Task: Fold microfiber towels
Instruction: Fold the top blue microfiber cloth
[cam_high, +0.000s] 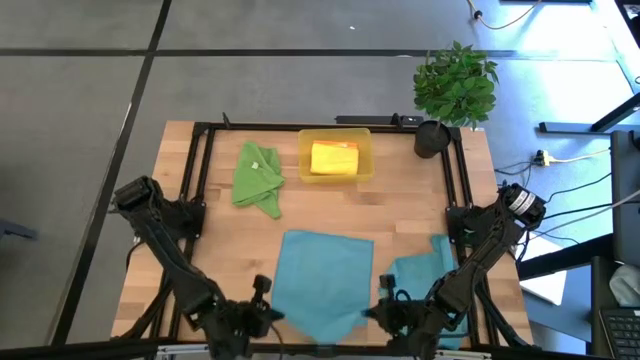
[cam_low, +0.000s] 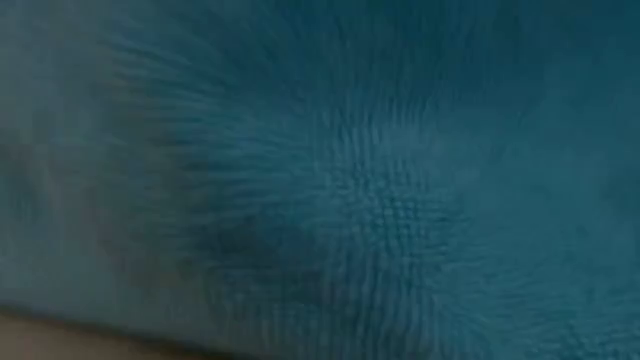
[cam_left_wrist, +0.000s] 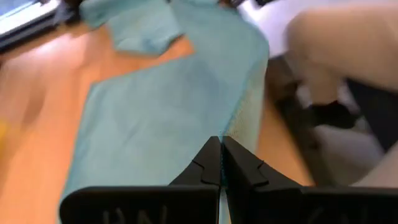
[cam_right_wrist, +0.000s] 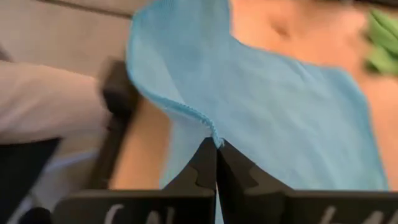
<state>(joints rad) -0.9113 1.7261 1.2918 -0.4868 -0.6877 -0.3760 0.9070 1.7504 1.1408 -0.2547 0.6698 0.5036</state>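
A teal-blue towel (cam_high: 325, 275) lies spread in the middle of the table near its front edge. My left gripper (cam_high: 268, 315) is shut on its near left corner and my right gripper (cam_high: 385, 312) on its near right corner. In the low view, teal cloth (cam_low: 320, 170) fills the picture. A second teal-blue towel (cam_high: 430, 270) lies rumpled to the right, partly under my right arm. A green towel (cam_high: 257, 178) lies bunched at the far left. A yellow towel (cam_high: 334, 158) sits folded in the yellow tray (cam_high: 365, 172). My left gripper pinches the towel's near left edge (cam_left_wrist: 235, 121) between its two shut fingers, slanting down from the near side. That corner is raised, and the cloth runs away from the fingers down onto the table. My right gripper pinches the towel's hemmed edge (cam_right_wrist: 208, 129) at the near right corner between its two shut fingers, slanting down from the near side. The hem curls up at the fingertips, and the rest of the cloth (cam_right_wrist: 292, 118) slopes away onto the table.
A potted plant (cam_high: 455, 85) stands at the far right corner. A black frame (cam_high: 200, 170) runs around the tabletop. Bare wood shows between the teal towel and the tray. Pale blurred shapes (cam_left_wrist: 336, 43) show beyond the near edge.
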